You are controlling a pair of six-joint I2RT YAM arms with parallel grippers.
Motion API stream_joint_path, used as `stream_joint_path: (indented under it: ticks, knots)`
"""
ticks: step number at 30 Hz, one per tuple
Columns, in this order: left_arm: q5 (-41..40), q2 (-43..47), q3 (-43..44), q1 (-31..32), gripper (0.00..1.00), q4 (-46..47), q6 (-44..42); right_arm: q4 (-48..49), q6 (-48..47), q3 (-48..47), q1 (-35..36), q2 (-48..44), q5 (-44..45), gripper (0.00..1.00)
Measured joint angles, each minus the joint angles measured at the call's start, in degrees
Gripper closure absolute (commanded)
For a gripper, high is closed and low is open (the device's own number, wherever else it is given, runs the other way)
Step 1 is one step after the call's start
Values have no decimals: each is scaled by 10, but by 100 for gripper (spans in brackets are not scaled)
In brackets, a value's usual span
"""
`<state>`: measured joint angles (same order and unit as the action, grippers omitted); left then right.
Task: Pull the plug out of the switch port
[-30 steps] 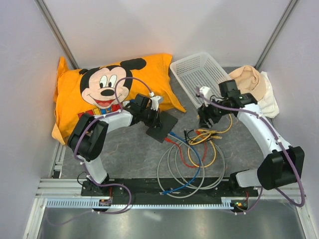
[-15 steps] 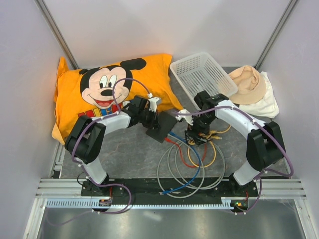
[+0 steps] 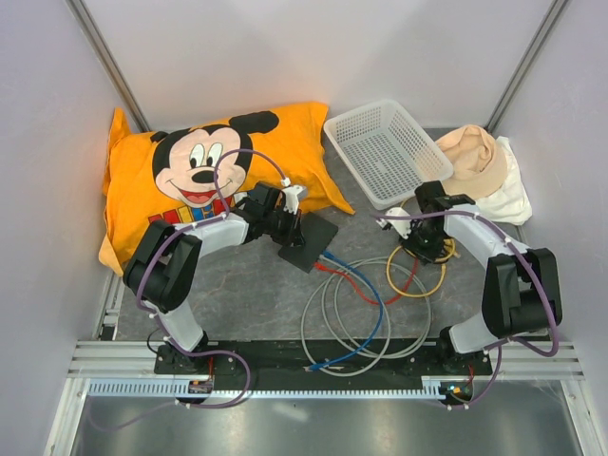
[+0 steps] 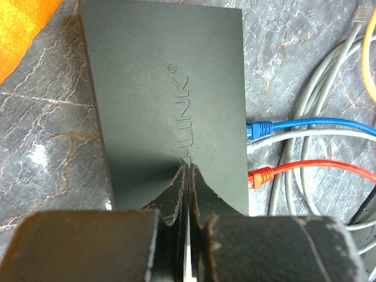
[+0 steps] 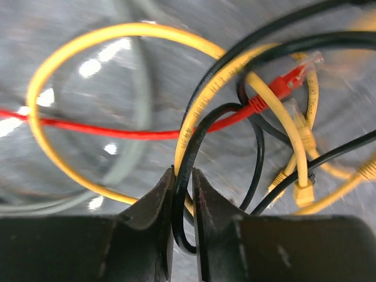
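The black switch [image 3: 312, 243] [image 4: 164, 88] lies flat on the table by the pillow. My left gripper [image 3: 295, 228] [image 4: 186, 168] is shut, with its tips resting on the switch's top. A blue plug [image 4: 258, 129], a grey plug [image 4: 249, 147] and a red plug [image 4: 261, 176] sit in ports along its edge. To the right, my right gripper [image 3: 424, 249] [image 5: 182, 171] is shut on a black cable [image 5: 194, 138] in a tangle of yellow and red cables; that cable's plug is not visible. A loose red plug [image 5: 291, 76] lies in the tangle.
A white mesh basket [image 3: 385, 152] stands behind the right gripper, with a beige cloth bundle [image 3: 480, 166] to its right. An orange Mickey pillow [image 3: 209, 166] fills the back left. Grey, blue and red cables coil [image 3: 366, 323] toward the near edge. Grey walls enclose the table.
My right gripper went in beside the switch, shut on the black cable and pulled back to the right, dragging the yellow and black cables along. The left gripper stayed put.
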<state>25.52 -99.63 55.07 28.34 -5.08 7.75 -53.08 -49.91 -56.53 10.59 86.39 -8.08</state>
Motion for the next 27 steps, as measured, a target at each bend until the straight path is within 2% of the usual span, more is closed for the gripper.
stream_joint_path:
  ticks: [1, 2, 4, 7, 8, 11, 16, 19, 22, 23, 27]
  knots:
    - [0, 0, 0, 0, 99, 1, 0, 12, 4, 4, -11, 0, 12, 55]
    - [0, 0, -1, 0, 98, 2, 0, 23, 10, 7, -20, 0, 27, 40]
    - [1, 0, -1, 0, 99, 3, 0, 30, 21, 9, -26, 2, 36, 28]
    - [1, 0, -2, 0, 99, 5, 0, 21, 25, 0, -27, 2, 9, 4]
    - [1, 0, -2, 0, 98, 5, 0, 12, 27, -9, -27, 1, -3, 2]
    - [1, 2, -6, 0, 98, 9, 0, -33, 28, -82, -26, -7, -81, 2]
    - [1, 6, -10, -3, 99, 11, 0, -44, 54, -218, -1, -34, -186, 2]
    - [1, 8, -12, -6, 98, 8, 0, -39, 81, -245, 33, -30, -237, 2]
    - [1, 10, -14, -8, 98, 8, 0, -15, 128, -230, 69, 7, -282, 2]
    - [1, 11, -15, -8, 98, 8, 0, -2, 145, -222, 76, 22, -291, 9]
    - [2, 12, -16, -10, 99, 7, 0, 62, 244, -200, 103, 130, -339, 23]
